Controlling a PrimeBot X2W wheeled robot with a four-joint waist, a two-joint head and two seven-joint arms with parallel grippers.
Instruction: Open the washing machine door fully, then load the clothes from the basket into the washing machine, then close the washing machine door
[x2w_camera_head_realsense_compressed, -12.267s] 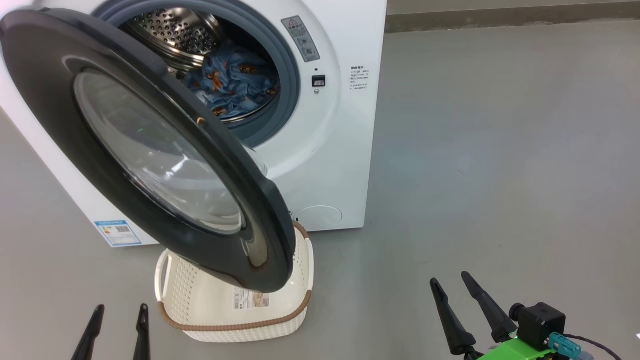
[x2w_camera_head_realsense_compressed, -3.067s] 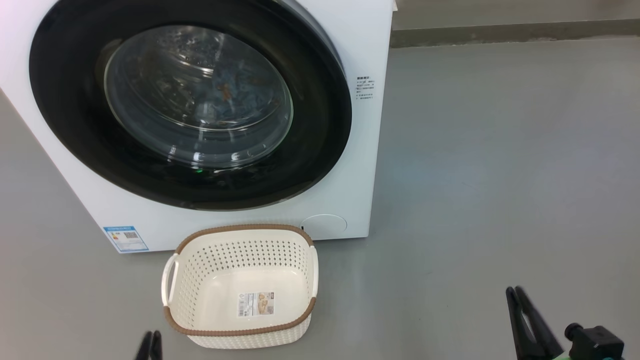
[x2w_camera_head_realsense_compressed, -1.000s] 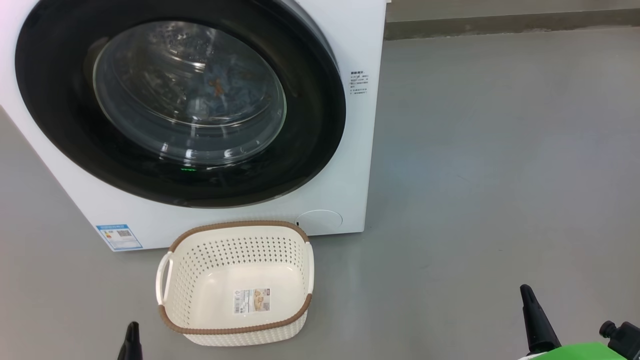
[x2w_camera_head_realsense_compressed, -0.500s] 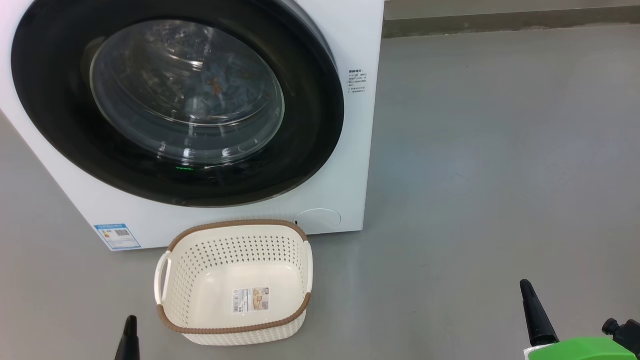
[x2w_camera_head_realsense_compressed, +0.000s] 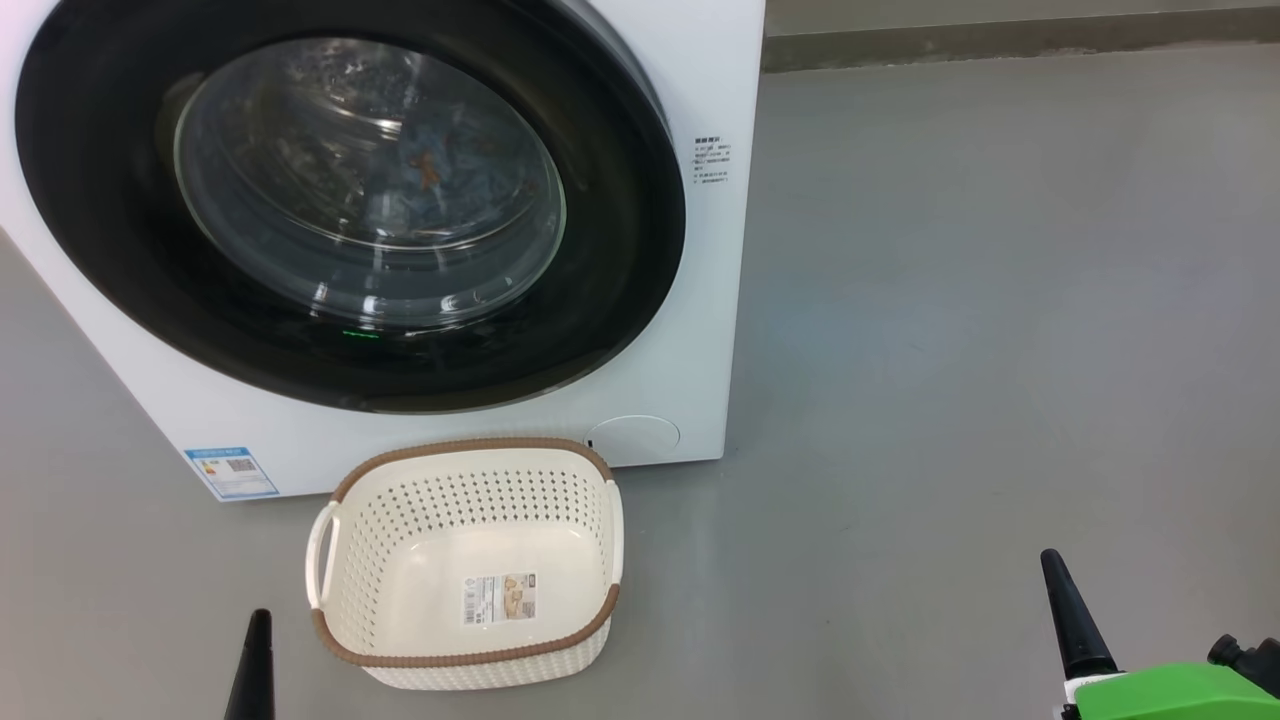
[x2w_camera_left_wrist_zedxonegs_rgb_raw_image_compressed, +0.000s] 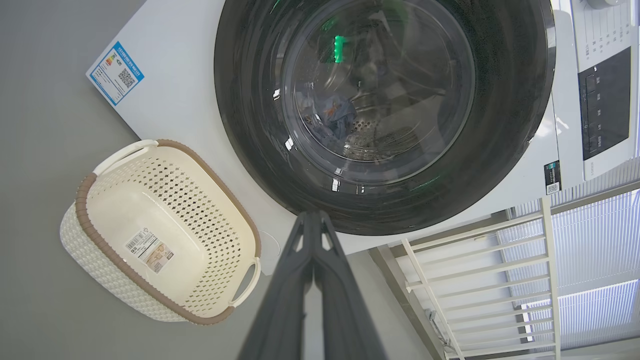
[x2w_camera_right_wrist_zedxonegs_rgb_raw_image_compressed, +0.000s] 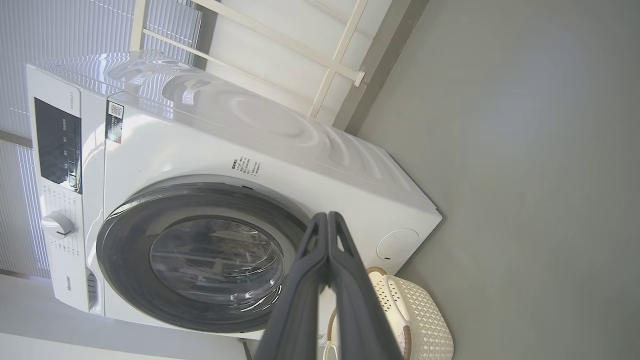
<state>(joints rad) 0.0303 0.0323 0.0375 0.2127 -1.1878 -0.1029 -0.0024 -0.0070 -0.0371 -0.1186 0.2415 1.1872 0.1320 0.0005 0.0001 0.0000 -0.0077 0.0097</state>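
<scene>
The white washing machine stands at the upper left with its black-rimmed round door shut flat against the front. Through the glass the blue clothes with orange prints lie in the drum, also seen as clothes. The cream basket with a brown rim sits empty on the floor before the machine, only a label sticker inside. My left gripper is shut low beside the basket's left side, holding nothing. My right gripper is shut at the lower right, far from the machine. Both wrist views show fingers pressed together.
Grey floor spreads to the right of the machine. A dark skirting strip runs along the back wall. A white railing and blinds stand beside the machine. Control panel and dial sit at the machine's top.
The whole head view has drifted slightly, so the camera moved. My right gripper's tip has risen a little in that view; the door has gone from open to shut; the basket and clothes stay put.
</scene>
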